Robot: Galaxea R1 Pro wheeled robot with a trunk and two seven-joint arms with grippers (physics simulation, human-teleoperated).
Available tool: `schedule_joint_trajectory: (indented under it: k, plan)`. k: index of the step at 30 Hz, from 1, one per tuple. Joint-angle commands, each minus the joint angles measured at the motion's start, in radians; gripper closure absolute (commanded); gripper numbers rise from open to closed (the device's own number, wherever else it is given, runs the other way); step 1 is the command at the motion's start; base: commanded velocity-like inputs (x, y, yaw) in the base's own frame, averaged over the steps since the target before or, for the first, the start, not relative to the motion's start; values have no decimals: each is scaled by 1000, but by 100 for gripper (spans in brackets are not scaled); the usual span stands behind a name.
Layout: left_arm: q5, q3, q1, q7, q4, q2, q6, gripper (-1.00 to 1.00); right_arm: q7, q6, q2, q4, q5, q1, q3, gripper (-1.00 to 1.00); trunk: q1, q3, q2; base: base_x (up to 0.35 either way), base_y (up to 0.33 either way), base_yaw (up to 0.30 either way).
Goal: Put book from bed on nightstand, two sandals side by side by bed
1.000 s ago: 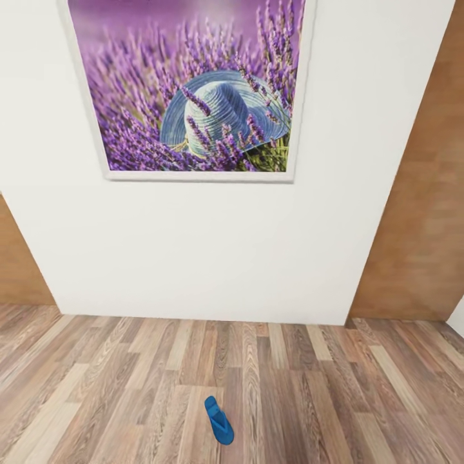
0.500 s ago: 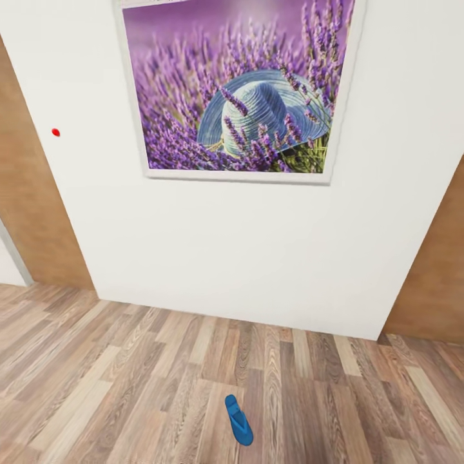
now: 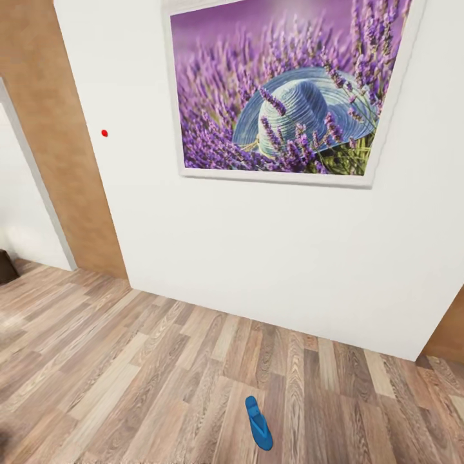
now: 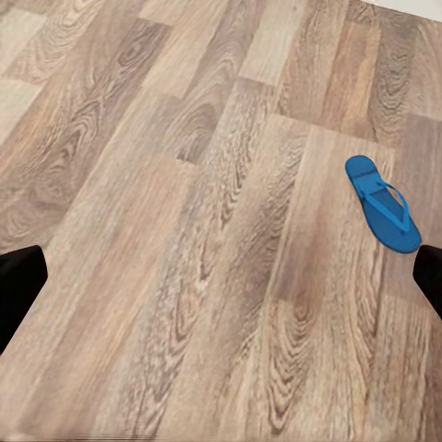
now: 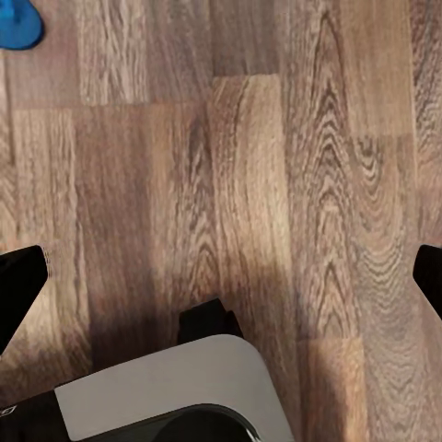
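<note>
Head view, one blue sandal (image 3: 258, 423), plank floor (image 3: 129, 361), one framed picture (image 3: 290, 96)

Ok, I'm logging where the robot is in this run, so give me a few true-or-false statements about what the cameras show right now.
1. A blue sandal lies flat on the wood-plank floor. True.
2. The left gripper is shut on the sandal. False: its fingers stand wide apart at the edges of the left wrist view, and the sandal lies on the floor, untouched.
3. A framed picture of lavender and a blue hat hangs on the white wall. True.
4. Two sandals lie side by side on the floor. False: one sandal is in view.
5. The right gripper is open over bare floor. True.
</note>
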Motion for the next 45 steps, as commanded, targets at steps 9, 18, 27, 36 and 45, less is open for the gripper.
schedule_joint_trajectory:
  k: [9, 18, 27, 36, 45]
  plan:
    - [1, 0, 0, 0, 0, 0, -2, -100, 0, -2, 0, 0, -10, 0, 0, -100, 0, -1, 0, 0, 0, 293]
    - [1, 0, 0, 0, 0, 0, -3, -100, 0, -2, 0, 0, -10, 0, 0, -100, 0, -1, 0, 0, 0, 293]
    - [1, 0, 1, 0, 0, 0, -3, -100, 0, -2, 0, 0, -10, 0, 0, -100, 0, -1, 0, 0, 0, 293]
    - [1, 0, 0, 0, 0, 0, -3, -100, 0, -2, 0, 0, -10, 0, 0, -100, 0, -1, 0, 0, 0, 293]
    - [1, 0, 0, 0, 0, 0, -3, -100, 0, -2, 0, 0, -10, 0, 0, -100, 0, -1, 0, 0, 0, 293]
